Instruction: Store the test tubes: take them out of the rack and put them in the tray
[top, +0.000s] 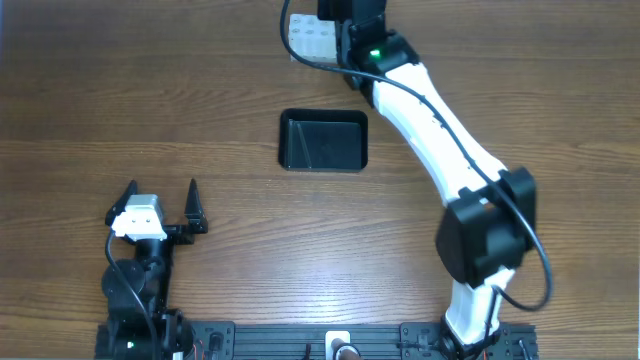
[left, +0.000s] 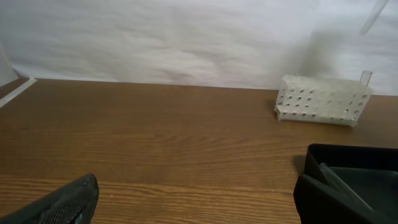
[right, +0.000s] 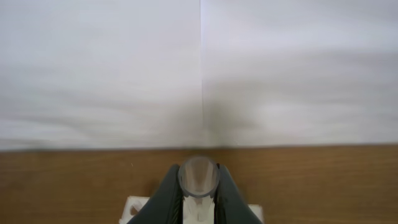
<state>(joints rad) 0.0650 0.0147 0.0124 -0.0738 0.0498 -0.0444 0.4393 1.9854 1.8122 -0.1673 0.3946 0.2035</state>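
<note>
The wooden table (top: 150, 90) bore a black tray (top: 283, 140) at its middle, apart from the white rack (left: 320, 99) at the far edge. One test tube (right: 198, 177) stood upright at the rack's end, long axis vertical and mouth up. The right gripper (right: 198, 198) was clamped around another tube, clear of the rack. The left gripper (top: 160, 205) sat near its own base, fingers wide apart, holding nothing.

light: bright, even | shadow: soft patch on wall (left: 317, 53) (faint) | focus: right tool blurred
</note>
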